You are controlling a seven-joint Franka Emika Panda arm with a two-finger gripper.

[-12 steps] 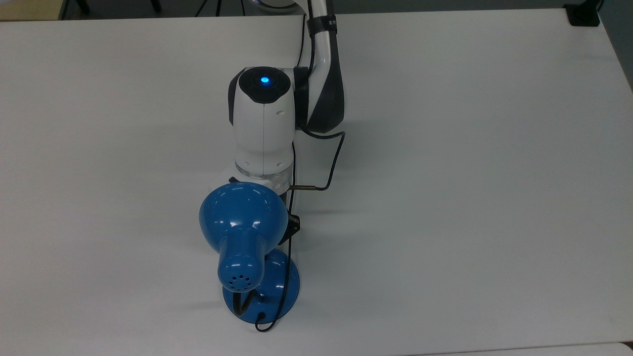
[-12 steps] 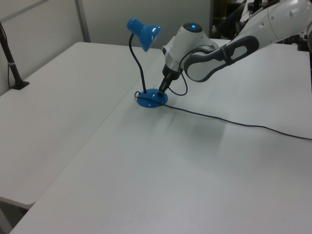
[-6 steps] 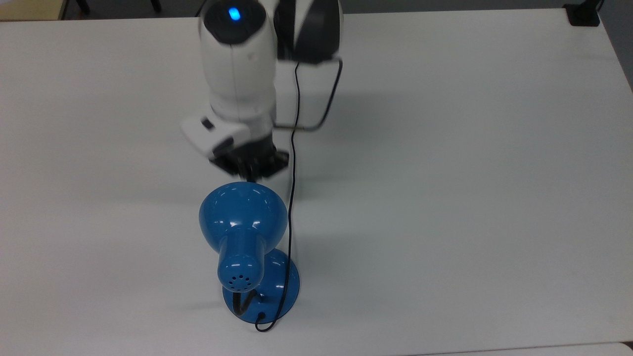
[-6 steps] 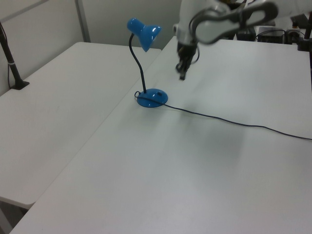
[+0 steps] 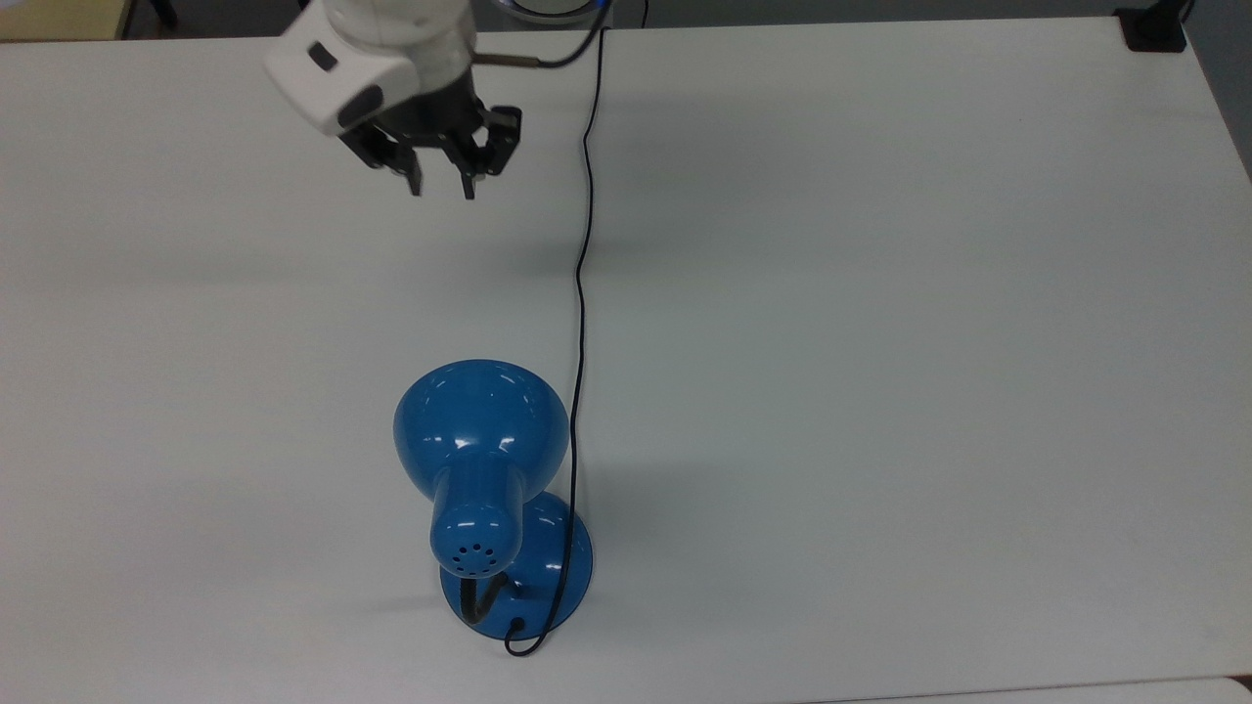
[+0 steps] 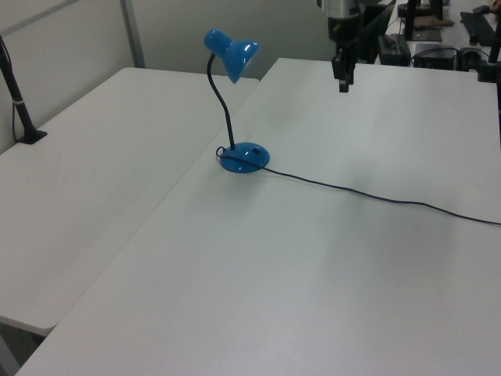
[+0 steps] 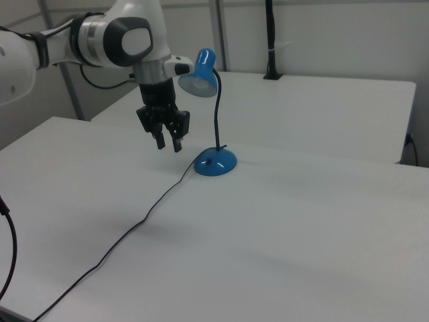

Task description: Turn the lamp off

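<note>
We have pulled our hand (image 5: 440, 186) up and away from the lamp (image 5: 481, 460), fingers apart and empty; the lamp stands mid-counter (image 5: 880, 342), well apart from it, so the switch press looks done
</note>
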